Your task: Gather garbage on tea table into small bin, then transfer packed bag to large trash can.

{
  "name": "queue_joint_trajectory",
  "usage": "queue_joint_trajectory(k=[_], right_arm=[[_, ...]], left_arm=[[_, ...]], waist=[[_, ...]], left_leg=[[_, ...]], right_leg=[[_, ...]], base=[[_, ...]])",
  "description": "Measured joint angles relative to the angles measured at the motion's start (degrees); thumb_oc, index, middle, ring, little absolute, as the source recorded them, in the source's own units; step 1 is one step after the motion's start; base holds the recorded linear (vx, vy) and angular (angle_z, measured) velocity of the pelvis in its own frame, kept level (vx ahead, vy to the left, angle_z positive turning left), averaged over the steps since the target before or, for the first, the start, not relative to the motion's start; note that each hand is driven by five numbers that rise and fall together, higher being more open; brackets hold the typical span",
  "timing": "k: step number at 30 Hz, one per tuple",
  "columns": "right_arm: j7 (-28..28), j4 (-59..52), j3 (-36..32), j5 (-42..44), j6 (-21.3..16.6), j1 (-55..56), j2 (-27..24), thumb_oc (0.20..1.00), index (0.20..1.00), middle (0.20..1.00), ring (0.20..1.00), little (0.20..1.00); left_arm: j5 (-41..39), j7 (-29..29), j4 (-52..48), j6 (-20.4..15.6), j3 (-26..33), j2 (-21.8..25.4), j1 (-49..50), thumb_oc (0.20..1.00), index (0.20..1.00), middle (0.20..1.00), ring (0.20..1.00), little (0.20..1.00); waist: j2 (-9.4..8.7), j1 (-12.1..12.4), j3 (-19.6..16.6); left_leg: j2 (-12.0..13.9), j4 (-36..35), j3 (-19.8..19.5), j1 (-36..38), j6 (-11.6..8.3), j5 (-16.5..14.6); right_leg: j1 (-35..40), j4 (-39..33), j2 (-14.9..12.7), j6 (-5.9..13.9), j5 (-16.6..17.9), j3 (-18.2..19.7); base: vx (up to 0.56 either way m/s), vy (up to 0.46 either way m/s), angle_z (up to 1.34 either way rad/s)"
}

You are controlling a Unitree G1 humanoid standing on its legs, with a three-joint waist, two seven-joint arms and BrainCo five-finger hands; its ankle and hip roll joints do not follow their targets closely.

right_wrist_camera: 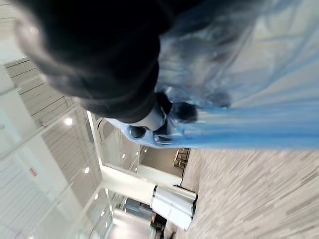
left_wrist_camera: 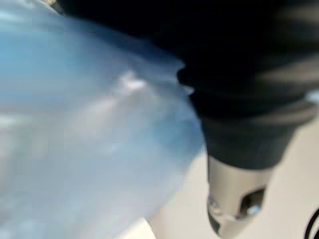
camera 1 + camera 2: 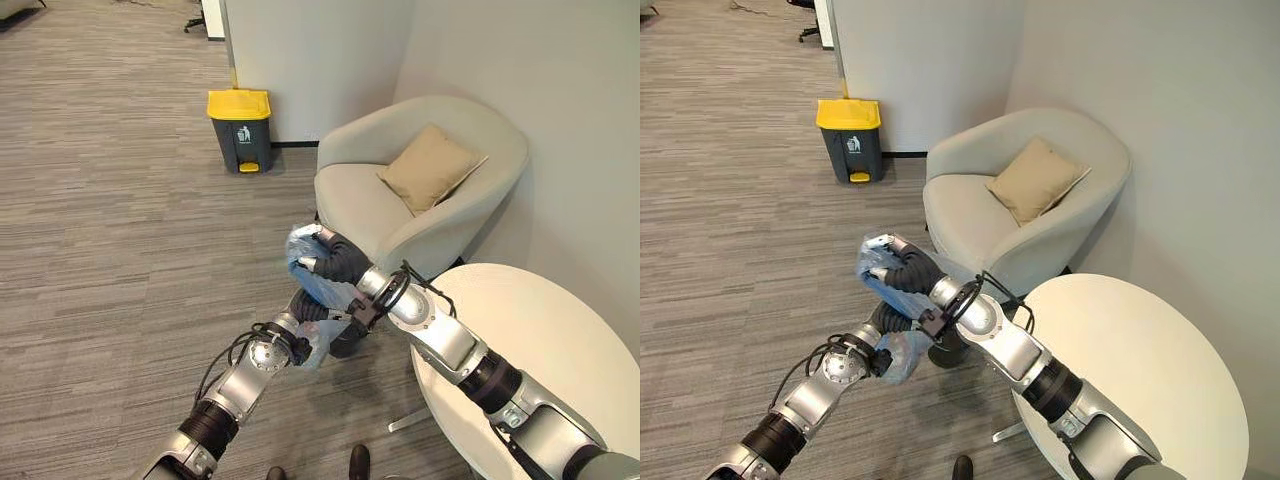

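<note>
Even, bright indoor light falls across the grey carpet before me, with soft shadows beneath the armchair and round table. At my wrists, the blue bag sits too close and smears out of focus. Ceiling lamps glare as small white spots behind my right hand.

Camera layout: head stereo pair plus two wrist cameras.
Both eye views look down from the head, sharing the two arms, blue bag, armchair, round white table near right, and yellow-lidded bin far left. Left wrist view sits pressed close against the bag; right wrist view looks past the right hand, along the bag toward the floor.
</note>
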Motion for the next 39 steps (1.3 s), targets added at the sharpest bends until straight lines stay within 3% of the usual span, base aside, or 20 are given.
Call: queue_joint_trajectory(k=[7, 8, 9, 10, 21, 25, 26, 27, 28, 33, 34, 36, 39], right_arm=[[-1.37, 0.33, 0.88, 0.65, 0.80, -0.42, 2.74, 0.200, 0.200, 0.200, 0.200, 0.200], [-1.47, 0.82, 1.35, 1.66, 0.80, -0.41, 3.29, 0.200, 0.200, 0.200, 0.200, 0.200], [-1.52, 1.97, 2.50, 2.48, 0.80, -0.41, 4.46, 0.200, 0.200, 0.200, 0.200, 0.200], [-1.50, 2.29, 2.56, 2.74, 0.80, -0.41, 4.88, 0.200, 0.200, 0.200, 0.200, 0.200], [-1.30, 2.22, 2.47, 4.47, 0.32, -0.42, 4.68, 0.200, 0.200, 0.200, 0.200, 0.200], [-1.27, 0.61, 2.34, 0.21, 0.26, -0.42, 2.96, 0.200, 0.200, 0.200, 0.200, 0.200], [-1.29, 0.11, 2.25, -0.77, 0.23, -0.42, 2.47, 0.278, 0.278, 0.278, 0.278, 0.278], [-1.26, -0.41, 2.13, -2.65, 0.19, -0.43, 1.95, 0.586, 0.586, 0.586, 0.586, 0.586], [-1.25, -0.72, 1.95, -4.04, 0.16, -0.43, 1.40, 1.000, 1.000, 1.000, 1.000, 1.000], [-1.42, -3.23, -0.53, -15.01, -0.48, -0.47, -3.98, 1.000, 1.000, 1.000, 1.000, 1.000], [-1.53, -5.76, -1.93, -19.40, -0.62, -0.52, -7.72, 1.000, 1.000, 1.000, 1.000, 1.000], [-2.35, -7.81, -3.75, -24.43, -1.12, -0.52, -10.19, 1.000, 1.000, 1.000, 1.000, 1.000], [-3.73, -9.97, -5.70, -29.65, -2.21, 0.08, -11.41, 1.000, 1.000, 1.000, 1.000, 1.000]], left_arm=[[0.14, 1.80, 0.60, 0.52, -2.10, -0.56, -2.29, 1.000, 1.000, 1.000, 1.000, 1.000], [0.11, 2.14, 1.39, 0.60, -2.06, -0.93, -3.20, 0.812, 0.812, 0.812, 0.812, 0.812], [0.10, 3.02, 2.01, 0.74, -2.04, -1.31, -4.81, 0.398, 0.398, 0.398, 0.398, 0.398], [0.10, 3.41, 2.01, 0.74, -2.03, -1.50, -5.35, 0.200, 0.200, 0.200, 0.200, 0.200], [-5.21, 6.86, 1.86, 1.24, -1.55, -1.92, -8.18, 0.200, 0.200, 0.200, 0.200, 0.200], [-7.40, 7.06, 1.13, 1.20, 0.39, -1.95, -5.98, 0.200, 0.200, 0.200, 0.200, 0.200], [-7.49, 7.33, 1.14, 1.20, 0.46, -2.01, -5.68, 0.200, 0.200, 0.200, 0.200, 0.200], [-7.49, 7.40, 1.03, 1.20, 0.87, -1.54, -5.18, 0.200, 0.200, 0.200, 0.200, 0.200], [-7.50, 7.45, 0.88, 1.20, 1.39, -1.60, -4.63, 0.200, 0.200, 0.200, 0.200, 0.200], [-7.60, 7.42, -4.05, 0.75, 3.96, -0.03, -1.32, 0.200, 0.200, 0.200, 0.200, 0.200], [-7.72, 7.56, -6.16, -0.02, 6.37, -0.14, 0.55, 0.200, 0.200, 0.200, 0.200, 0.200], [-7.73, 7.67, -7.99, -0.36, 8.12, 0.20, 2.29, 0.200, 0.200, 0.200, 0.200, 0.200], [-8.04, 8.19, -8.66, -0.67, 9.55, 0.31, 4.19, 0.200, 0.200, 0.200, 0.200, 0.200]], waist=[[-0.77, 0.95, -0.55], [-0.78, 0.95, -0.56], [-0.79, 1.00, -0.57], [-0.79, 1.00, -0.57], [-0.77, 0.86, -0.60], [-0.72, 0.74, -0.57], [-0.70, 0.73, -0.55], [-0.66, 0.64, -0.53], [-0.61, 0.59, -0.50], [-0.57, 0.54, -0.47], [-0.55, 0.48, -0.45], [-0.48, 0.18, -0.40], [-0.06, -0.40, -0.12]], left_leg=[[-0.18, 0.08, -0.06, -0.08, 0.00, 0.00], [-0.19, 0.12, -0.07, -0.07, 0.00, 0.00], [-0.19, 0.20, -0.10, -0.12, 0.00, 0.00], [-0.17, 0.38, -0.13, -0.22, 0.00, 0.00], [-0.11, 0.44, -0.36, -0.20, 0.00, 0.00], [-0.10, 0.38, -0.35, -0.13, 0.00, 0.00], [-0.09, 0.37, -0.34, -0.13, 0.00, 0.00], [-0.07, 0.34, -0.33, -0.08, 0.00, 0.00], [-0.07, 0.30, -0.33, -0.02, 0.00, 0.00], [-0.07, -0.04, -0.35, 0.14, 0.07, 0.06], [-0.08, -0.09, -0.32, 0.19, 0.07, 0.06], [-0.06, -0.10, -0.22, 0.25, 0.07, 0.06], [-0.06, -0.10, -0.10, 0.38, 0.10, 0.08]], right_leg=[[0.00, 0.00, -0.25, 0.14, -0.09, -0.09], [0.02, 0.01, -0.24, -0.13, 0.10, -0.11], [0.02, 0.01, -0.20, -0.32, 0.23, -0.15], [0.02, 0.01, -0.20, -0.32, 0.23, -0.15], [0.22, 0.01, -0.26, -0.26, 0.21, -0.34], [0.22, 0.01, -0.27, -0.28, 0.23, -0.34], [0.23, 0.01, -0.26, -0.31, 0.25, -0.35], [0.25, 0.00, -0.26, -0.31, 0.25, -0.34], [0.31, 0.00, -0.26, -0.30, 0.24, -0.34], [0.35, 0.00, -0.25, -0.25, 0.21, -0.31], [0.35, 0.00, -0.26, -0.23, 0.19, -0.30], [0.36, 0.00, -0.22, -0.23, 0.20, -0.27], [0.39, 0.00, -0.18, -0.25, 0.21, -0.17]], base=[[0.00, 0.000, 0.00], [0.00, 0.000, 0.00], [0.00, 0.000, 0.00], [0.00, 0.000, 0.00], [0.00, 0.000, 0.00], [0.00, 0.000, 0.00], [0.00, 0.000, 0.00], [0.03, -0.009, 0.00], [0.00, 0.000, 0.00], [0.00, 0.000, 0.00], [0.00, 0.000, 0.00], [0.00, 0.000, 0.00], [0.00, 0.000, 0.00]])
